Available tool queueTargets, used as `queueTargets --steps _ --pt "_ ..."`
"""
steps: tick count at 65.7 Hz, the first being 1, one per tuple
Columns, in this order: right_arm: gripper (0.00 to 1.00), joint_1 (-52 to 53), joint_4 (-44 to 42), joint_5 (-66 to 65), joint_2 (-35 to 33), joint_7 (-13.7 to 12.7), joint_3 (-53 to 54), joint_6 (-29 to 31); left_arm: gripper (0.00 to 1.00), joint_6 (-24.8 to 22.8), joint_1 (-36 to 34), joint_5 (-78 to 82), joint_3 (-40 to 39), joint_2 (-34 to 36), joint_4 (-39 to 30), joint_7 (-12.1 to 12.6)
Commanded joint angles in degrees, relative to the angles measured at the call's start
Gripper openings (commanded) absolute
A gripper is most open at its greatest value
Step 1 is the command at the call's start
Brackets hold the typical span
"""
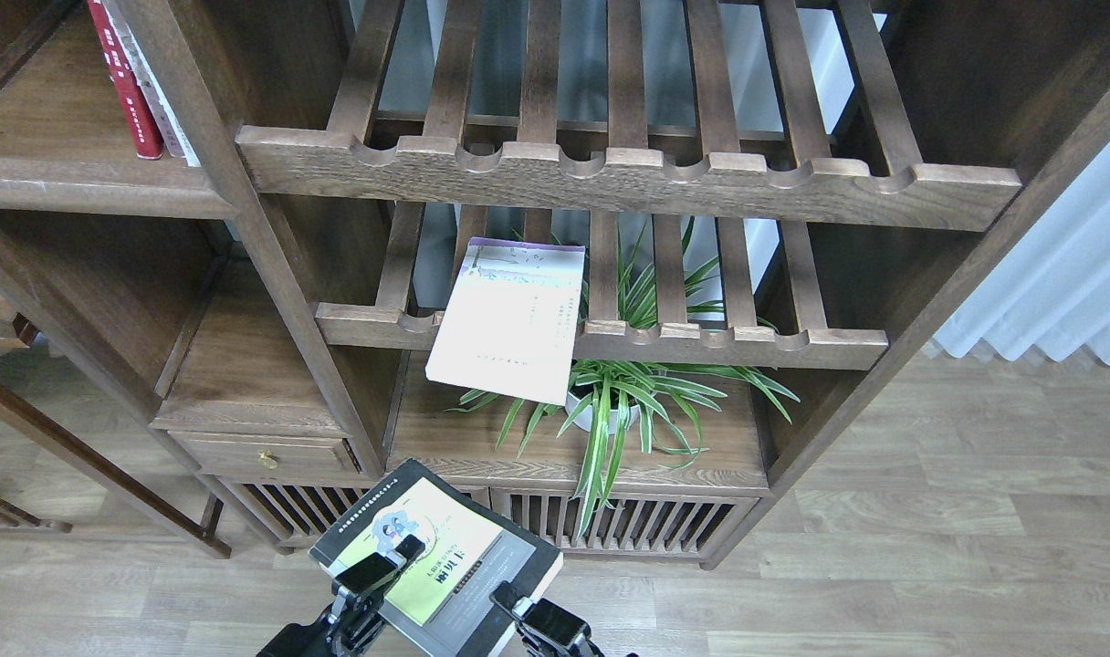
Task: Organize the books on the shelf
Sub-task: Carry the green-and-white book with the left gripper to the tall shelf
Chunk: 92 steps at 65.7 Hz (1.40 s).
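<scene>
The thick yellow-green and grey book (445, 547) with a black edge is held flat at the bottom centre, low in front of the cabinet. My left gripper (372, 575) clamps its left side, one finger (395, 555) lying on the cover. My right gripper (518, 610) grips its near right edge. The thin pale lavender-white book (514, 319) lies tilted on the lower slatted rack and overhangs its front rail. The red book (121, 78) stands upright on the flat dark-brown shelf (80, 187) at the upper left, next to pale spines.
Two slatted racks (628, 169) with scalloped front rails fill the middle. A spider plant in a white pot (610, 401) stands under the lower rack. A drawer with a brass knob (265, 459) is at the lower left. A white curtain (1066, 274) hangs on the right.
</scene>
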Motion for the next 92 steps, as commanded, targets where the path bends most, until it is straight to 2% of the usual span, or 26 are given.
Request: queueTargets --steps 1,7,22,35,48,60,68,80,92 --pt "0.94 0.0 0.1 -1.3 0.0 0.0 0.1 0.0 0.02 0.0 0.0 -0.1 -1.3 0.5 0.1 0.0" --pt "0.99 0.0 0.1 -1.2 0.0 0.1 0.2 0.0 0.01 0.0 0.1 -0.2 -3.9 1.9 0.0 0.4" --pt "0.99 -0.1 0.1 -1.2 0.0 0.1 0.9 0.0 0.02 0.0 2.8 0.6 -13.2 8.9 -3.0 2.5" --pt "0.99 -0.1 -0.5 -1.3 0.0 0.1 0.9 0.0 0.02 0.0 5.2 0.6 -22.9 16.7 -8.9 2.5" --pt "0.99 0.2 -0.6 -1.3 0.0 0.1 0.9 0.0 0.02 0.0 7.7 0.5 -32.3 23.9 -11.9 2.4" --pt "0.99 0.5 -1.6 -1.4 0.0 0.1 0.9 0.0 0.02 0.0 9.7 0.6 -40.9 28.0 -16.0 2.7" --pt "0.99 0.5 -1.9 -1.4 0.0 0.1 0.9 0.0 0.02 0.0 9.6 0.6 -47.0 31.3 -16.5 3.8" --pt "0.99 0.9 -1.9 -1.4 0.0 0.1 0.9 0.0 0.02 0.0 8.9 0.6 -52.1 37.6 -17.1 3.8" --pt "0.99 0.9 -2.0 -1.4 0.0 0.1 0.9 0.0 0.02 0.0 2.7 1.1 -53.4 43.5 -14.8 4.2"
